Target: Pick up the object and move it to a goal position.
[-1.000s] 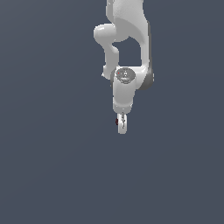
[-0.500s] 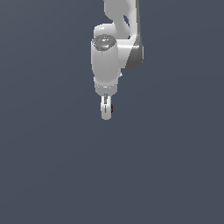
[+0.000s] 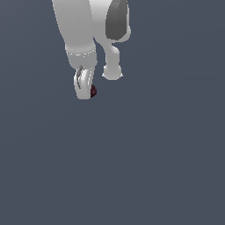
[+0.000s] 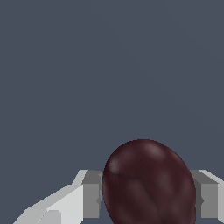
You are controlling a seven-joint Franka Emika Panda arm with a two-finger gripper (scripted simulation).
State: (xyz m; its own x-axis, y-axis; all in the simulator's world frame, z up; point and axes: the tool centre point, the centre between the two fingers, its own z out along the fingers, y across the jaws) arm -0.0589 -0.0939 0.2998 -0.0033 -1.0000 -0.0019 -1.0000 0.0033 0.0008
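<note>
Taking the gripper as the landmark: in the exterior view it is a smooth, glossy white piece with rounded edges, hanging from a thick white cylindrical wrist that bears a thin seam ring just above it. A slim grey curved slot runs down its near face. On the side of the gripper toward the exterior view's right, touching its lower end, sits the object, a tiny dark maroon-red lump, only partly showing past the white casing.

Further toward the exterior view's right of the gripper, a narrower white link ends in a rounded knob, and above that a large white joint housing carries a dark grey oval cap. The arm comes down from the top edge of the exterior view, with the gripper pointing downward over a plain, flat slate-grey surface with no visible texture.

In the wrist view the object is an egg-shaped, matte maroon body with faint creases and soft lighter patches, roundish rather than smooth all over. The fingers are blocky and angular, white with flat grey inner pads, and they stand on either side of the object, pressed against its flanks: they are clenched on it. The object is thus held between the fingers, above the grey surface.
</note>
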